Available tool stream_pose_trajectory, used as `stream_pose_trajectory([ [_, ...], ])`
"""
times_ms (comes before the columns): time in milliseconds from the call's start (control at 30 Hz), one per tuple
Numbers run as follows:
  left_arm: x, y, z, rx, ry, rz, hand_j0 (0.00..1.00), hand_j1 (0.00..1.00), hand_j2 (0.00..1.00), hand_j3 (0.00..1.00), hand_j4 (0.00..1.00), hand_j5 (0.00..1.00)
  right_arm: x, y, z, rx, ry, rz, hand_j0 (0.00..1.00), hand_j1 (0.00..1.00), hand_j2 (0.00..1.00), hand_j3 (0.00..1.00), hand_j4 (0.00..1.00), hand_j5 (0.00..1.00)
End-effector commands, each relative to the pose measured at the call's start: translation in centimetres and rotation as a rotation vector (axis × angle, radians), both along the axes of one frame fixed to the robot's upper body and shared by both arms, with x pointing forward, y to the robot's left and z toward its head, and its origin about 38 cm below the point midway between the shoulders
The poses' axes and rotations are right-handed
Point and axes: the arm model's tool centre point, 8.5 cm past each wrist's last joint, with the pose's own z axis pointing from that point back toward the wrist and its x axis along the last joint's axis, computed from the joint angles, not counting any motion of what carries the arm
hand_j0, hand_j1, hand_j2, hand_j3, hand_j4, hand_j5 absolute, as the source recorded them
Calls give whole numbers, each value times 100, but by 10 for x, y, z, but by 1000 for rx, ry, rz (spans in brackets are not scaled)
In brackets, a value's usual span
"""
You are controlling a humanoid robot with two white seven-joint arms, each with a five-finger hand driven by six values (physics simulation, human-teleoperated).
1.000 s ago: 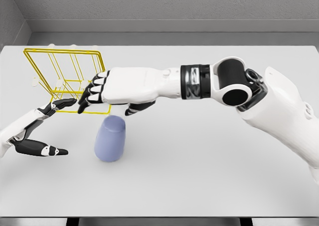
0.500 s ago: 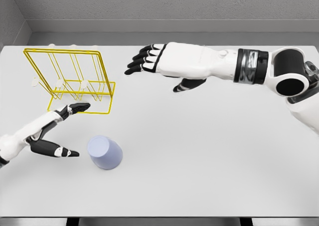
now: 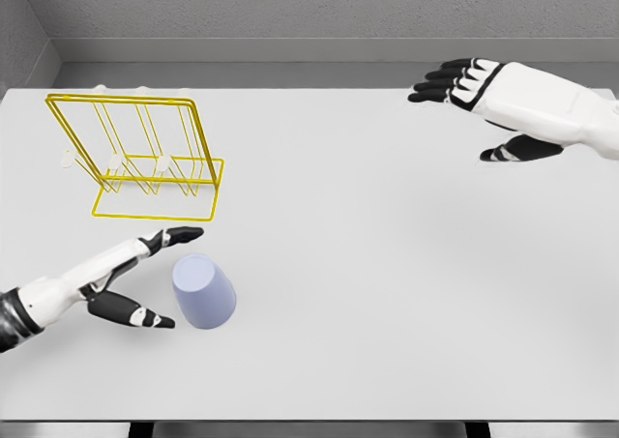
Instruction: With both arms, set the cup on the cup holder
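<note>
A pale blue cup (image 3: 204, 291) stands upside down on the white table (image 3: 387, 264), its closed bottom facing up toward me. My left hand (image 3: 160, 278) is open just left of the cup, index finger above it and thumb below, not holding it. The yellow wire cup holder (image 3: 145, 153) stands at the back left, with nothing on it. My right hand (image 3: 479, 104) is open, raised at the far right, well away from the cup.
A grey wall (image 3: 290, 13) runs behind the table. The table's front edge (image 3: 309, 421) lies at the bottom of the view.
My right hand has pulled back from over the cup to the far right. The cup has settled on its rim and shifted slightly. My left hand has moved closer to the cup.
</note>
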Motion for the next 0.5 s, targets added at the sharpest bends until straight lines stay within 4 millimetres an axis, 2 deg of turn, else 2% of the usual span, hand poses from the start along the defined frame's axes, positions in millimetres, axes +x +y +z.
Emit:
stream_pose_trajectory([
  [0,-1,-5,1,-11,-1,-11,100,100,100,100,100,100,-4,-14,17,7,-42,-7,100,100,100,100,100,100],
  [67,-1,-8,1,-12,-3,-21,100,100,100,100,100,100,-5,-12,17,9,-49,9,100,100,100,100,100,100],
  [133,-2,-13,2,-22,-9,-32,100,100,100,100,100,100,-6,-10,3,18,-17,16,100,100,100,100,100,100],
  [200,-2,-16,2,-30,-10,-37,100,100,100,100,100,100,-8,-8,2,16,-17,24,100,100,100,100,100,100],
  [300,0,-26,2,-45,-14,-55,100,100,100,100,100,100,-10,-9,-11,16,17,17,100,100,100,100,100,100],
  [467,0,-29,3,-48,-8,-59,100,100,100,100,100,100,-15,-12,-28,11,67,7,100,100,100,100,100,100],
])
